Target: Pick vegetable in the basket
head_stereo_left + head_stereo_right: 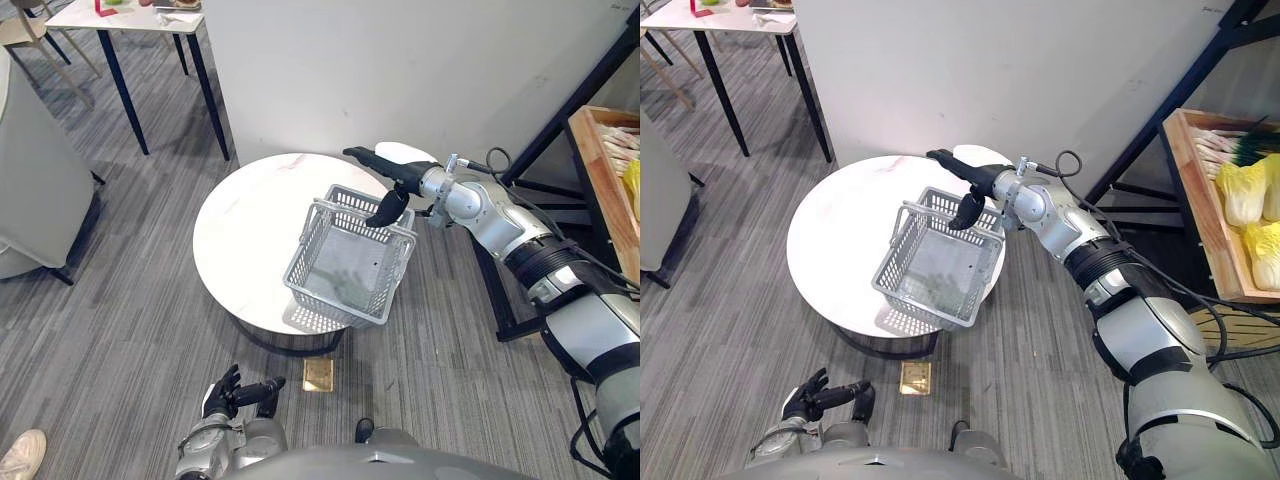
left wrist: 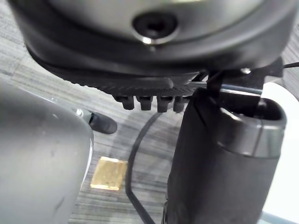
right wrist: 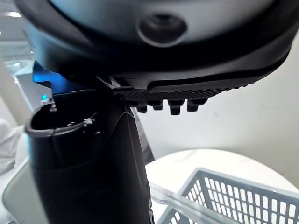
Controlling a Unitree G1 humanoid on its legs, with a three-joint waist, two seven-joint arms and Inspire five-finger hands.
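Over the far rim of the basket (image 1: 335,300), the right hand (image 1: 400,176) is hovering with its fingers lying straight and close together, pointing toward the robot's left. Its thumb (image 1: 388,208) is hanging down toward the rim. Nothing is sitting between thumb and fingers, so the hand is carrying nothing. The right arm is coming in from the right side, bending at the elbow, with the forearm stretching across toward the table's far side.

The basket is standing on the near right part of the round white table (image 1: 245,230), its near corner jutting past the table edge. Its floor is looking bare, though dark patches down there are making that hard to judge; they are probably shadow. The vegetables, pale yellow-green cabbages (image 1: 1242,192), are lying in a wooden crate (image 1: 1193,205) on the rack to the robot's right, well apart from the basket.

Judging from this, the task is sitting at its opening step: no vegetable is being held, and none seems to be resting in the basket. The next move is calling for the right arm to swing out to the crate, spread the hand over one cabbage and close round its bulk, since a leafy head is likely needing a broad grasp. The left hand (image 1: 232,394) is hanging low beside the body, fingers loosely spread, idle.
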